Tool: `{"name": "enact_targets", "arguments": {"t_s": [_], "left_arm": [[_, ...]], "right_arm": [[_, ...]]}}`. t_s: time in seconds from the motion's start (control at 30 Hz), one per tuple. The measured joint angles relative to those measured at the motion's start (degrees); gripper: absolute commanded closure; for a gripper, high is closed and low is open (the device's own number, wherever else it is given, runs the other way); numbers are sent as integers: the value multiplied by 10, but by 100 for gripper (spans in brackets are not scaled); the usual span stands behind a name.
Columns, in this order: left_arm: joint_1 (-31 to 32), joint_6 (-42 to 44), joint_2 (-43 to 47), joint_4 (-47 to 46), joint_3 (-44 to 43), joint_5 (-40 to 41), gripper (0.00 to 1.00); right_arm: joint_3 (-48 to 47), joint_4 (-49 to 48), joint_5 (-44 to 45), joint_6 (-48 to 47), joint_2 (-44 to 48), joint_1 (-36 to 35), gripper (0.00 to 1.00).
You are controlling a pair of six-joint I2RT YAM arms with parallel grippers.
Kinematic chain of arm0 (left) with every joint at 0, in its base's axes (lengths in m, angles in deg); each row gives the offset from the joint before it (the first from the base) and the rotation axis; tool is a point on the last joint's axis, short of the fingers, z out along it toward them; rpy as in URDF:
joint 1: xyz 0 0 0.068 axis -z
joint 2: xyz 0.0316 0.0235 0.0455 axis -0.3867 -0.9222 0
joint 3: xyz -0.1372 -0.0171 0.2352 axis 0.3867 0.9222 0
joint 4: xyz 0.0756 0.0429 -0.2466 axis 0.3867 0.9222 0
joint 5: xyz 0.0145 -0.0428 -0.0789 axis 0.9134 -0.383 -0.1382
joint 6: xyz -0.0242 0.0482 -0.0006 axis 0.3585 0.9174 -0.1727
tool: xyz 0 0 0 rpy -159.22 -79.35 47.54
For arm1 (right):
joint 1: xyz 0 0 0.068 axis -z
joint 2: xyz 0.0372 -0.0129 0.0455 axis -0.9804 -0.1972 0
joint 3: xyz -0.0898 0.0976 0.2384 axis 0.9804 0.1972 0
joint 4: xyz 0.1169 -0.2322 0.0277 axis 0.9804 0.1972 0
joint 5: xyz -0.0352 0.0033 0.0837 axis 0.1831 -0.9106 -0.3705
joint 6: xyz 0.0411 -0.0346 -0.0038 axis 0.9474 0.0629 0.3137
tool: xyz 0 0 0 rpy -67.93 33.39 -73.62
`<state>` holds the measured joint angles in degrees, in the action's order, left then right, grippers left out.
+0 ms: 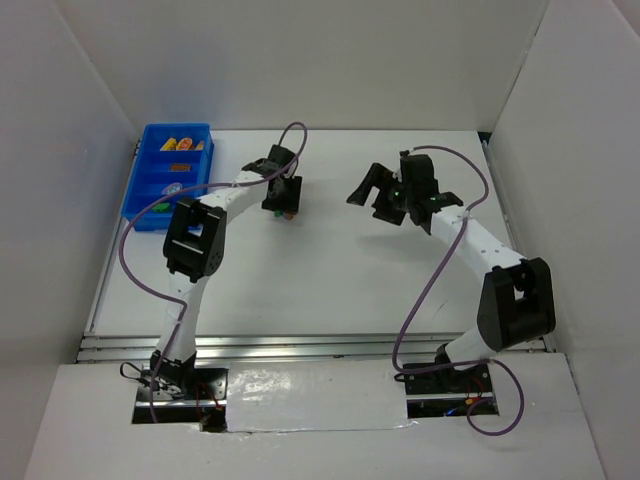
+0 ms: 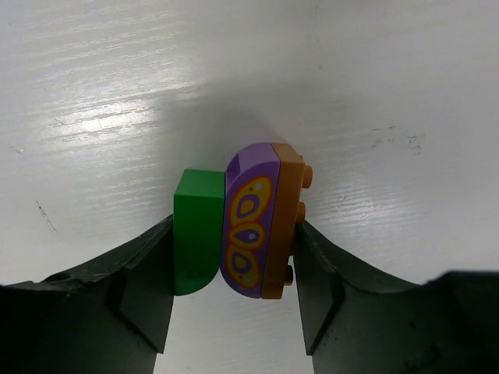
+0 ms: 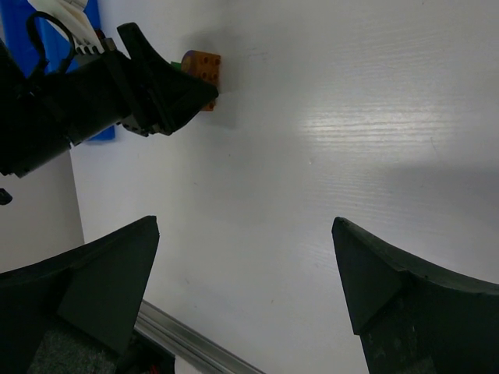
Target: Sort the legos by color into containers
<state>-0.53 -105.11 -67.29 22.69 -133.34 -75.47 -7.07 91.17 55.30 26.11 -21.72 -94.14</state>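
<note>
Left gripper (image 2: 234,265) pinches the lego cluster (image 2: 234,234) sitting on the table (image 2: 117,93): one finger (image 2: 148,280) on the green block (image 2: 196,230), the other on the orange block (image 2: 282,226), purple oval piece (image 2: 248,230) sandwiched between. Cluster sits mid-table, well apart from the blue bin (image 1: 135,185) at far left. Bin's far compartment holds orange-yellow pieces (image 1: 183,146). Right gripper (image 3: 245,273) spread wide, holding nothing, above bare table.

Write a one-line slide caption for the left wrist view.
Left arm's fingers pinch a lego stack on the table: green block, purple oval, orange brick.
</note>
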Motion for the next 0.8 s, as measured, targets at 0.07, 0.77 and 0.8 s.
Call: {"name": "enact_targets", "arguments": {"t_s": [0.07, 0.77, 0.8], "left_arm": [[0, 0, 0, 2, -3, 0, 75], [16, 129, 282, -96, 111, -362, 100], [22, 135, 282, -94, 110, -366, 100]], "right_arm": [[0, -4, -7, 0, -2, 0, 0], [-108, -49, -224, 135, -78, 33, 0], [-109, -47, -229, 141, -78, 31, 0]]}}
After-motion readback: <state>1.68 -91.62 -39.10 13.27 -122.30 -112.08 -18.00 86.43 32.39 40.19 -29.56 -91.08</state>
